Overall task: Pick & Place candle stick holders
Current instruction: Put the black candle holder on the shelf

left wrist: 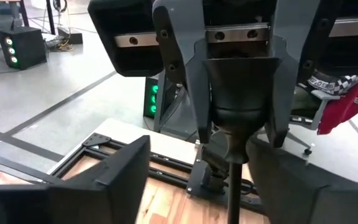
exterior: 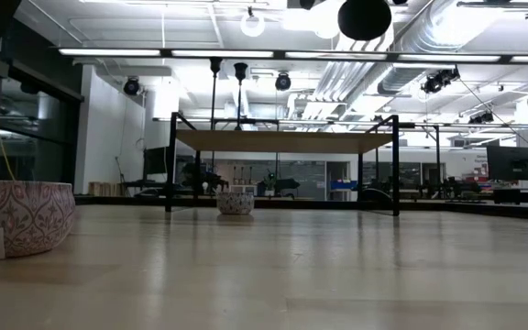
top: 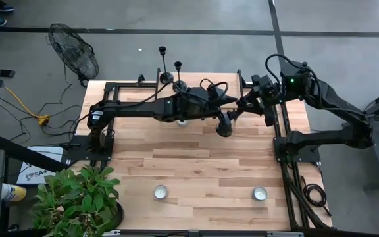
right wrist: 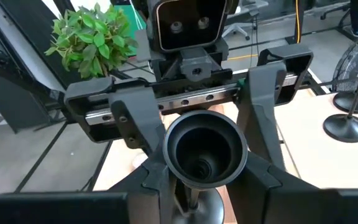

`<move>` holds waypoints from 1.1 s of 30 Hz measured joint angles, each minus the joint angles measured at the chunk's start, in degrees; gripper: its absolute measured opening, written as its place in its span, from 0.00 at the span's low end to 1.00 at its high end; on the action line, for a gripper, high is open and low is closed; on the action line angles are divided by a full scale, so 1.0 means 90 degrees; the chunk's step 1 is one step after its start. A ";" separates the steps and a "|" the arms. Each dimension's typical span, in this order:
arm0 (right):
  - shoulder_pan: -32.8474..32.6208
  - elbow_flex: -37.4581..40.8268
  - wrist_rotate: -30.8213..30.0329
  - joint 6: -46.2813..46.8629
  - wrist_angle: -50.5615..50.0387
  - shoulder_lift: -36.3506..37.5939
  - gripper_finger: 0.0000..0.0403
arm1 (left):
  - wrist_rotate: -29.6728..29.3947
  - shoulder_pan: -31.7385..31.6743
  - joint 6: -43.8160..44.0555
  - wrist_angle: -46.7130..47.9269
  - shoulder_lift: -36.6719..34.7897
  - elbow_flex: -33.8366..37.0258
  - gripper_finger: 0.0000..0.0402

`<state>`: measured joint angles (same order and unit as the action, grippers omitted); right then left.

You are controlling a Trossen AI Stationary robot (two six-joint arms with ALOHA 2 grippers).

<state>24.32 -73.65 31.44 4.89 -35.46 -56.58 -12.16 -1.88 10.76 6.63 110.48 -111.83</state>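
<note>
Candle stick holders: one black holder [right wrist: 204, 152] was held above the middle of the wooden table [top: 196, 164], clamped at its top cup between the closed-in fingers [right wrist: 154, 186] of the right gripper [right wrist: 204, 173]. The cup's open mouth was turned towards the right wrist camera, and the thin stem ran away from those fingers to the round base [top: 224, 126], which was carried clear of the tabletop. The left gripper [left wrist: 201, 149] was set facing the right one. Its fingers [left wrist: 110, 180] were spread apart, one on each side of the stem, just past the right fingertips, and no contact with the stem could be seen.

The two other holders, a taller one [top: 164, 66] and a shorter one [top: 179, 76], were left upright side by side at the table's rear edge, behind the left arm and well apart from both pairs of fingers. In the level view they were seen as two thin stems [exterior: 215, 87] far off, while the held holder's base [exterior: 365, 16] was shown as a dark disc at the upper edge.

Two tea lights [top: 160, 192] were placed near the front edge, well apart from the fingers. A potted plant [top: 77, 197] was stood at the front corner on the left arm's side, and a floor fan [top: 74, 49] was seen beyond the table.
</note>
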 joint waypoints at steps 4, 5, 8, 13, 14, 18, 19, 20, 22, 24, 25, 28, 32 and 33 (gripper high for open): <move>0.0000 0.0000 -0.0012 -0.0002 0.0000 0.0000 0.27 | 0.0010 0.0001 0.0001 0.0008 -0.0020 0.0000 0.47; 0.0000 0.0000 -0.0025 -0.0002 -0.0001 0.0000 0.27 | 0.0009 0.0004 0.0000 0.0016 -0.0032 0.0000 0.44; 0.0000 0.0000 -0.0149 -0.0030 -0.0022 0.0000 0.27 | 0.0018 0.0006 -0.0008 0.0018 -0.0051 0.0000 0.35; 0.0002 0.0000 -0.0221 -0.0049 -0.0034 -0.0002 0.27 | 0.0047 0.0006 -0.0013 0.0177 -0.0094 0.0000 0.18; 0.0002 0.0000 -0.0258 -0.0049 -0.0032 -0.0002 0.27 | 0.0043 0.0008 -0.0015 0.0198 -0.0101 0.0000 0.14; 0.0000 0.0000 -0.0402 -0.0044 -0.0063 -0.0007 0.27 | 0.0018 0.0001 -0.0019 0.0366 -0.0128 0.0000 0.05; 0.0000 0.0000 -0.0426 -0.0046 -0.0048 -0.0007 0.27 | 0.0015 0.0001 -0.0022 0.0374 -0.0134 0.0000 0.05; 0.0000 0.0000 -0.0446 -0.0046 -0.0044 -0.0007 0.27 | 0.0015 0.0001 -0.0022 0.0374 -0.0134 -0.0002 0.05; 0.0000 0.0000 -0.0447 -0.0046 -0.0050 -0.0007 0.27 | 0.0011 0.0003 -0.0022 0.0389 -0.0134 -0.0002 0.07; 0.0000 0.0000 -0.0456 -0.0046 -0.0049 -0.0007 0.27 | 0.0010 0.0003 -0.0022 0.0398 -0.0134 -0.0002 0.08; 0.0000 0.0001 -0.0455 -0.0046 -0.0047 -0.0007 0.27 | 0.0011 0.0003 -0.0022 0.0396 -0.0134 -0.0002 0.08; 0.0000 0.0000 -0.0457 -0.0046 -0.0049 -0.0007 0.27 | 0.0012 0.0003 -0.0022 0.0408 -0.0134 -0.0002 0.05; 0.0000 0.0002 -0.0507 0.0004 -0.0046 -0.0007 0.27 | 0.0010 0.0001 -0.0022 0.0413 -0.0134 -0.0002 0.05; 0.0000 0.0000 -0.0514 0.0005 -0.0044 -0.0007 0.27 | 0.0010 0.0001 -0.0022 0.0420 -0.0134 -0.0002 0.05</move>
<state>24.32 -73.65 26.82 4.93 -35.86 -56.64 -12.08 -1.87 10.57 10.41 109.27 -111.85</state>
